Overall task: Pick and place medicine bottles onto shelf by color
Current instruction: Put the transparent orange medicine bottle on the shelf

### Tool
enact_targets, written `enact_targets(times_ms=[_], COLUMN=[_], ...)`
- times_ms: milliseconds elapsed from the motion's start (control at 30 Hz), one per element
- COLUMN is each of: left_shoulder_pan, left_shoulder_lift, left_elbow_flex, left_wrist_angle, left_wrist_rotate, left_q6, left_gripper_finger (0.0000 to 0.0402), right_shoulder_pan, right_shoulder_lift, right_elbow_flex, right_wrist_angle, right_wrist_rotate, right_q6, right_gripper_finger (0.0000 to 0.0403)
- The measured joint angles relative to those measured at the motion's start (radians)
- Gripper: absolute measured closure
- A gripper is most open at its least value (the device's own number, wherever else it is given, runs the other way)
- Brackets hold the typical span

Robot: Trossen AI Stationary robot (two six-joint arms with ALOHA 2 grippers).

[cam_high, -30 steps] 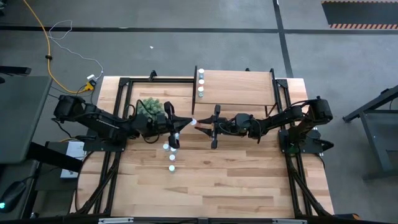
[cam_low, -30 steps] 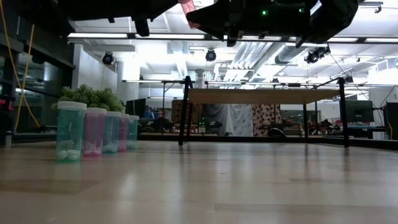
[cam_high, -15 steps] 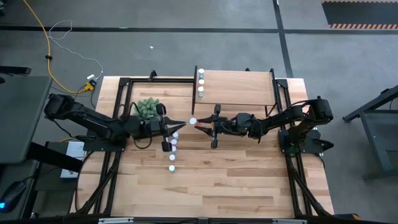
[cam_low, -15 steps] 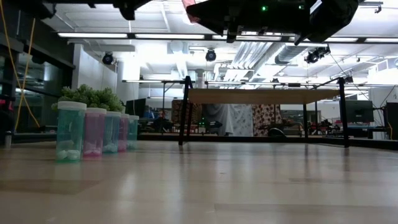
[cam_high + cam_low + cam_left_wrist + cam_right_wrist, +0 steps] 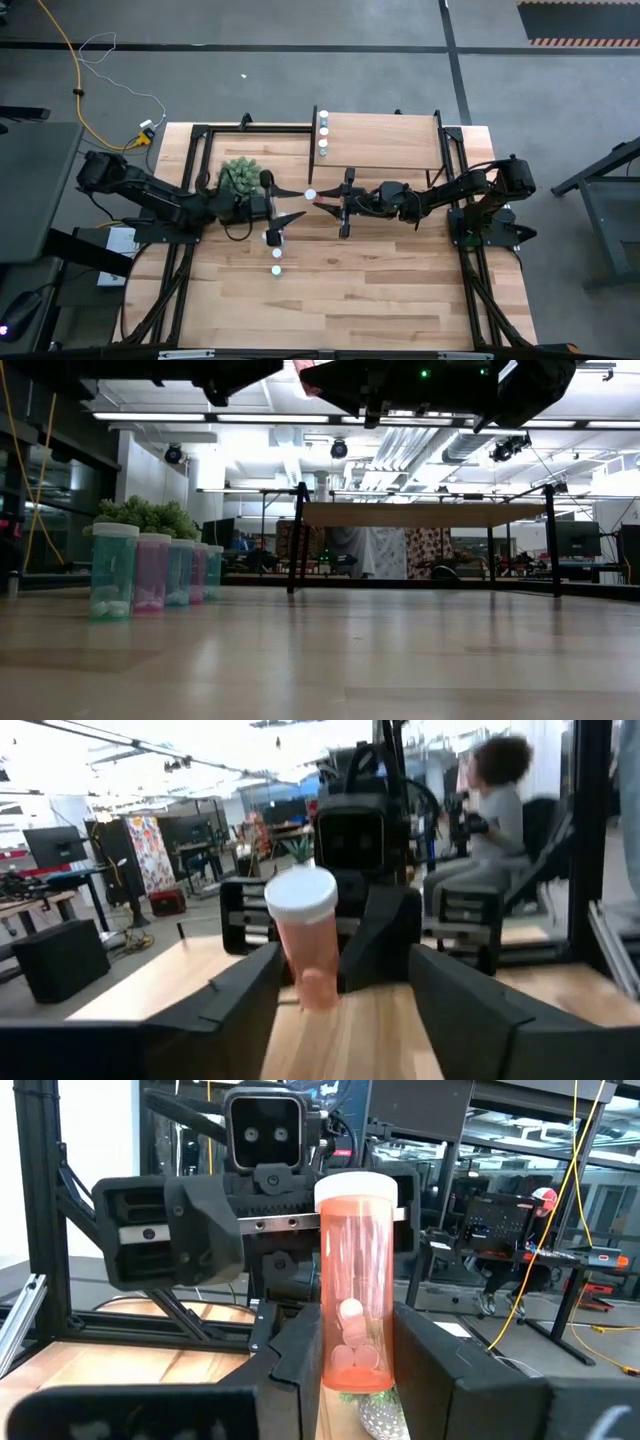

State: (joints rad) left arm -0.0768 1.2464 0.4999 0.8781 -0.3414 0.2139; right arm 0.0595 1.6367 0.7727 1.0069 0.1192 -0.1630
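Note:
A pink medicine bottle [image 5: 355, 1280] with a white cap [image 5: 310, 194] hangs above the table's middle, and my right gripper [image 5: 357, 1370] is shut on it. Facing it from the left, my left gripper [image 5: 285, 200] stands open, its fingers [image 5: 225, 1010] spread wide and short of the bottle [image 5: 310, 955]. Several teal and pink bottles [image 5: 150, 570] stand in a row on the table at the left. The shelf [image 5: 385, 140] stands at the far edge with several bottles [image 5: 322, 135] along its left end. My right gripper pinches the bottle's lower body [image 5: 350, 1365] between its two fingers [image 5: 300, 1365]. The fingers come level from the table's right side. The bottle stands upright with its cap up, lifted clear of the table.
A bushy green plant [image 5: 240, 175] sits beside my left arm. Loose bottles [image 5: 277, 253] stand just nearward of my left gripper. The shelf's board [image 5: 420, 513] rests on black side supports [image 5: 297, 540]. A person sits beyond the table in the left wrist view [image 5: 495, 810].
My left gripper has opened short of the pink bottle, rolling slightly. The bottle has stayed where it was, upright in my right gripper.

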Motion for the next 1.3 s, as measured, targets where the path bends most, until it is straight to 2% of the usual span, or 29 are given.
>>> enact_targets(times_ms=[133, 300, 433, 633, 900, 1033, 1300], left_shoulder_pan=[0.017, 0.045, 0.058, 0.055, 0.051, 0.039, 0.035], left_shoulder_lift=[0.038, 0.085, 0.136, 0.209, 0.194, 0.183, 0.182], left_elbow_flex=[0.0, 0.007, 0.039, 0.092, 0.101, 0.101, 0.101], left_wrist_angle=[0.075, 0.137, 0.138, 0.136, 0.138, 0.137, 0.129], left_wrist_rotate=[0.005, 0.039, 0.096, 0.102, 0.102, 0.101, 0.089], left_q6=[-0.008, -0.062, -0.09, -0.087, -0.08, -0.08, -0.071], left_gripper_finger=[0.0165, 0.0161, 0.0161, 0.0161, 0.0162, 0.0181, 0.0262], right_shoulder_pan=[0.0, 0.0, 0.0, 0.0, 0.0, 0.0, 0.001], right_shoulder_lift=[0.0, 0.001, 0.001, 0.002, 0.002, 0.002, 0.002], right_elbow_flex=[-0.001, -0.001, -0.002, -0.002, -0.002, -0.002, -0.002], right_wrist_angle=[0.0, 0.0, 0.0, -0.009, -0.019, -0.019, -0.018], right_wrist_rotate=[-0.001, -0.046, -0.067, -0.068, -0.068, -0.068, -0.071], right_q6=[-0.002, -0.006, -0.006, -0.006, -0.005, -0.002, -0.003], right_gripper_finger=[0.0315, 0.0315, 0.0315, 0.0315, 0.0315, 0.0315, 0.0315])
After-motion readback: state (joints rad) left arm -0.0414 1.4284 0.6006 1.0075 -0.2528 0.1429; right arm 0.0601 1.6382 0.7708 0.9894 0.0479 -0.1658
